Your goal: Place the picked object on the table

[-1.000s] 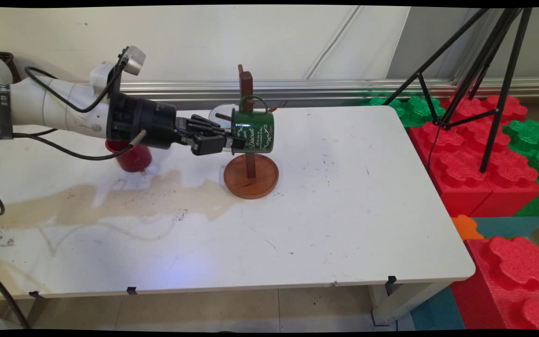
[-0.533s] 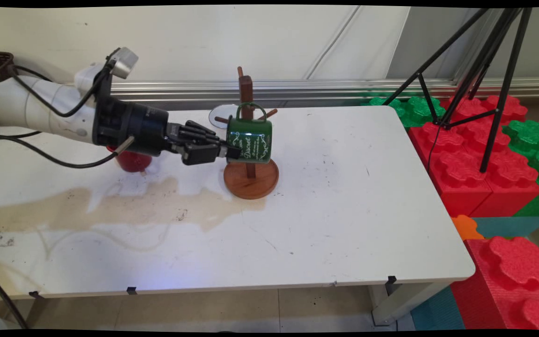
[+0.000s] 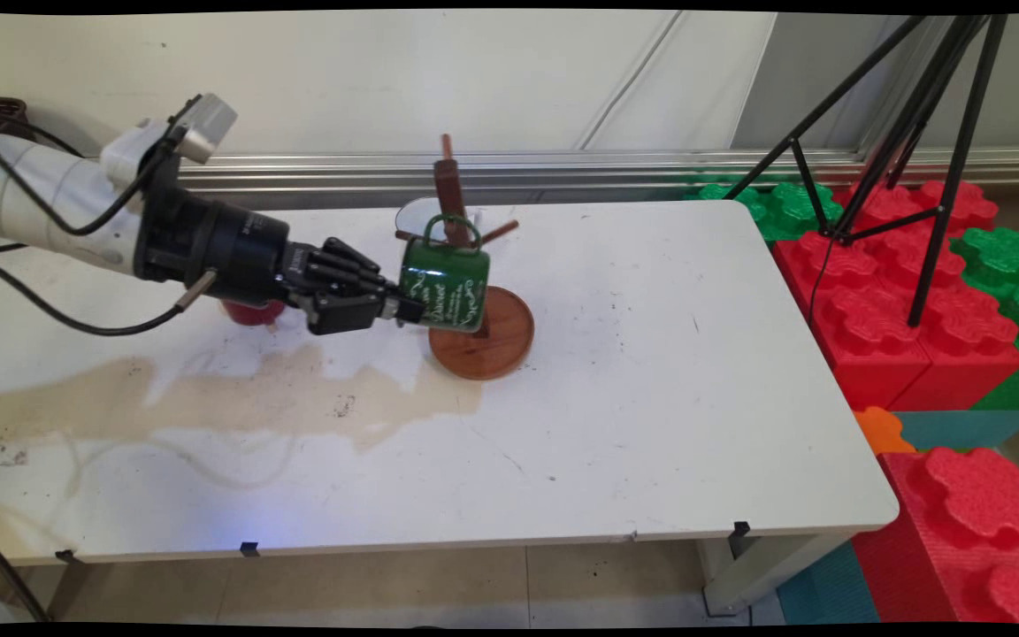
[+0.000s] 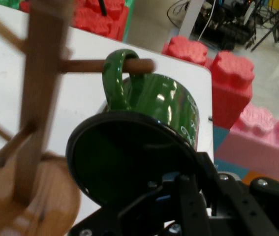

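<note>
A green enamel mug [image 3: 445,283] with white lettering lies on its side in the air, and my gripper [image 3: 403,310] is shut on its rim from the left. The mug's handle [image 4: 114,81] is still hooked over a peg [image 4: 138,65] of the wooden mug tree [image 3: 452,190]. The tree leans to the left over its round base [image 3: 499,341]. In the hand view the mug's dark opening [image 4: 124,162] faces the camera, with the tree's post [image 4: 38,98] to its left. My gripper [image 4: 181,184] clamps the rim at the lower right.
A red cup [image 3: 251,311] stands behind my wrist, mostly hidden. A clear round piece [image 3: 415,212] sits behind the tree. My arm's shadow [image 3: 209,398] runs across the table's left half. A black tripod [image 3: 907,133] and red and green foam blocks [image 3: 899,301] stand off the right edge.
My arm has drawn back to the left, taking the mug with it. The mug's handle stayed on the peg, and the upright tree has been pulled into a leftward lean.
</note>
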Controlling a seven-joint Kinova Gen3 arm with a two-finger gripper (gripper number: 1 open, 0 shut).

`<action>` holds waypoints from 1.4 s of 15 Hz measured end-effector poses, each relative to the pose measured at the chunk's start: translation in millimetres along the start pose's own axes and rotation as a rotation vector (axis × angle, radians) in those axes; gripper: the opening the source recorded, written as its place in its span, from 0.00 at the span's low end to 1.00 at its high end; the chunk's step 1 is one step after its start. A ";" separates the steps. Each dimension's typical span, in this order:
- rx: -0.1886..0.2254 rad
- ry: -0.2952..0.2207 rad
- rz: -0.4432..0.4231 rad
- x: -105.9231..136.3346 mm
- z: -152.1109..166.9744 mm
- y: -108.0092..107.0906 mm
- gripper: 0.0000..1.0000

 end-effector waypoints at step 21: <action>0.030 -0.052 0.090 23.3 -25.6 1.2 0.00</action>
